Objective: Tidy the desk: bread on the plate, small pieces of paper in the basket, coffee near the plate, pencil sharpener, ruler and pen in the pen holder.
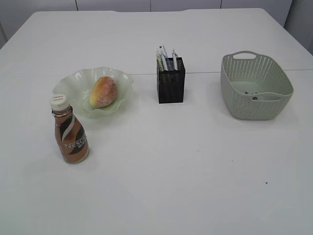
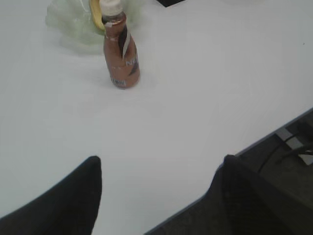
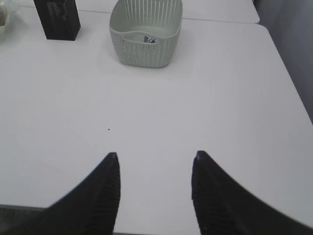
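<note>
My left gripper and right gripper: jaws apart, empty, high over bare table. Bread on plate. Coffee upright just beside plate. Judged: bottle top-heavy, slick; take mid-body. Pens in holder; paper in basket.

**Desk layout**

On the table, the plate sits at the left with the bread on it. The coffee stands upright just in front of the plate, near its left side. The pen holder, with pens in it, stands in the middle. The basket lies at the right, with paper inside.
</note>
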`<state>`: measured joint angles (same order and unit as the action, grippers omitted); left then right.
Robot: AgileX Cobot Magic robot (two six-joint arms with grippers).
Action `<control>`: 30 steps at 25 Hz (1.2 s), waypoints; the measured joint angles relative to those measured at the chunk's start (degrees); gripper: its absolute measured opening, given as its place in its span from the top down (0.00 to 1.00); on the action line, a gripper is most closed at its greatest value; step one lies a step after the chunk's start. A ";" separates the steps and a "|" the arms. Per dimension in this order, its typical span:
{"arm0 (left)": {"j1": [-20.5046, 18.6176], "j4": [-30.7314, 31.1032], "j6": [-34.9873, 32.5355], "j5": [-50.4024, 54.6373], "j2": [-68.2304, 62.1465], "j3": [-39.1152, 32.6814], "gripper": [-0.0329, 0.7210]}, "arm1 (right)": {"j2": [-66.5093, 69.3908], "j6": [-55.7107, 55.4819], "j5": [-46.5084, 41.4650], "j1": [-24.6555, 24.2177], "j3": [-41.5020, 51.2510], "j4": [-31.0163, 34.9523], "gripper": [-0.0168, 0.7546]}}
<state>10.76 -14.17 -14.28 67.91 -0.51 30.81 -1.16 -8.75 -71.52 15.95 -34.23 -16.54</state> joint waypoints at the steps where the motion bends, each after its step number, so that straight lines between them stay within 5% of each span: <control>1: 0.00 0.11 -0.45 -0.72 0.00 -0.50 0.23 | 0.00 0.04 0.36 0.00 1.10 0.00 0.48; 14: 0.00 4.74 -0.34 -2.51 0.00 -1.05 0.23 | 0.00 7.98 4.65 0.00 6.29 11.84 0.57; 24: -0.14 4.78 -0.34 -2.51 0.00 -1.05 0.23 | 0.00 8.75 4.72 0.00 6.32 12.54 0.58; 30: -5.62 4.57 -0.34 -2.51 0.00 -1.05 0.23 | 0.00 8.75 4.86 -3.66 6.32 12.54 0.58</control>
<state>5.14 -9.60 -14.62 65.39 -0.51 29.76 -1.16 0.00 -66.66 12.30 -27.91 -4.00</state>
